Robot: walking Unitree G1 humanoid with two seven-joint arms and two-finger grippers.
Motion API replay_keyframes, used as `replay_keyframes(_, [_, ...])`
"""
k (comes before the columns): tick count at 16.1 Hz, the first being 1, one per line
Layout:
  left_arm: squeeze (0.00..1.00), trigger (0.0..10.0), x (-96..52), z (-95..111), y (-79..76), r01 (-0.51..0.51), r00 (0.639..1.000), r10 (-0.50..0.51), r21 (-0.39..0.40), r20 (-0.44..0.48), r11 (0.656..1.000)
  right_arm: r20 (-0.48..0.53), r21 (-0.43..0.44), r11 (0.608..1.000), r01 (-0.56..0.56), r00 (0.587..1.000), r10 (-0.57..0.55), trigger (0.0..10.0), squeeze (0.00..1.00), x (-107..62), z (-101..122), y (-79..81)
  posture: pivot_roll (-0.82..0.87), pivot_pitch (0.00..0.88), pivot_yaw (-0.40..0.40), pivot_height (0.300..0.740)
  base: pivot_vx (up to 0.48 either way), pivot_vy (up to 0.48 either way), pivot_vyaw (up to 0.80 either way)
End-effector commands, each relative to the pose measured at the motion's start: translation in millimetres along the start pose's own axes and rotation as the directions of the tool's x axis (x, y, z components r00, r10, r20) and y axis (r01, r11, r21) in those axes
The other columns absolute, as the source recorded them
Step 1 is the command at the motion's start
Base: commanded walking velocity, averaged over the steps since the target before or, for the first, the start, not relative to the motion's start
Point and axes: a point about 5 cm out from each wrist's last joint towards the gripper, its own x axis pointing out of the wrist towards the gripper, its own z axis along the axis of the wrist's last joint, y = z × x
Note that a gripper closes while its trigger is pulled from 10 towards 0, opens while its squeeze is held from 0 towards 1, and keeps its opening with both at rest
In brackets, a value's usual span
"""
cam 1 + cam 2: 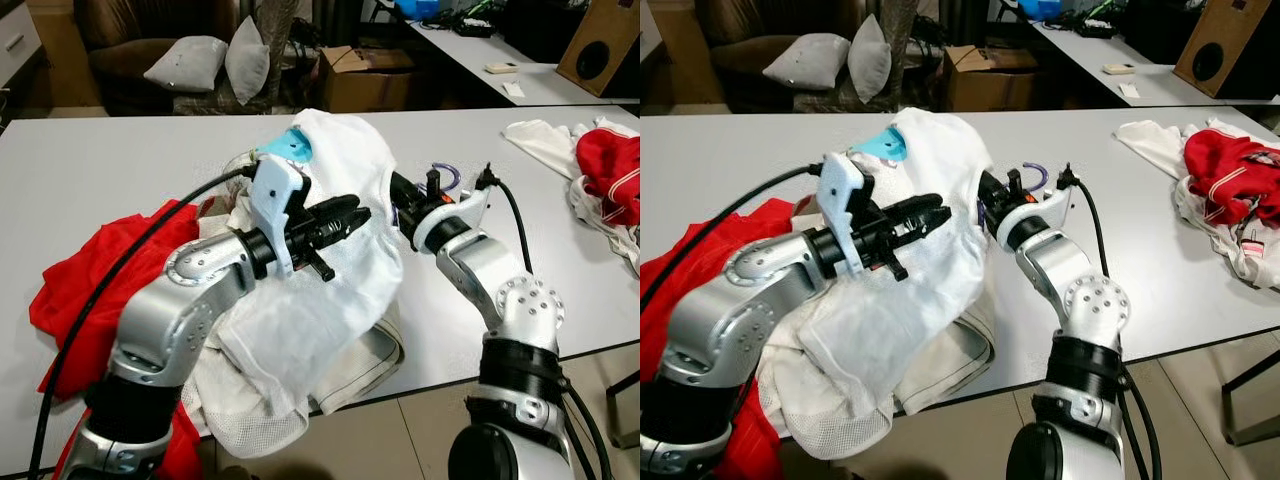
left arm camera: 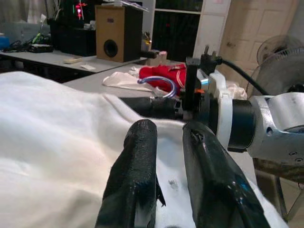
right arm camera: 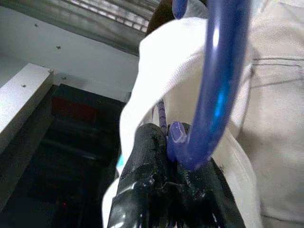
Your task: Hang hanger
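We see a white worktop [image 1: 120, 170], behind it a dark sofa [image 1: 120, 70] with grey cushions [image 1: 185, 62], a cardboard box [image 1: 365, 78], a wooden speaker [image 1: 600, 45] and tiled floor [image 1: 420, 420]
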Motion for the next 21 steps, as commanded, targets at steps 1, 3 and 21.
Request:
replay_keyframes(1, [0.00,10.0,-2.2,2.2,1.5,-0.014,1.000,0.014,0.008,-0.006,1.000,-0.018,-0.011,1.000,0.003,1.000,-0.004,10.0,0.00,-2.1,-2.6,1.3,0.09,0.000,-0.045,0.740,0.000,0.000,0.00])
replay_keyframes(3, [0.00,10.0,-12.3,4.4,15.7,-0.129,0.992,0.129,0.004,0.005,0.992,-0.053,-0.108,0.994,0.022,0.998,-0.028,10.0,0.00,-7.9,-2.1,2.9,0.09,0.000,-0.041,0.740,0.000,0.000,0.00])
replay_keyframes(21, [0.00,10.0,-79.0,-38.7,0.6,-0.411,0.907,0.404,-0.037,-0.117,0.911,0.156,-0.903,0.383,0.195,0.979,-0.129,10.0,0.00,-89.8,49.1,71.5,0.06,0.000,-0.053,0.740,0.000,0.000,0.00])
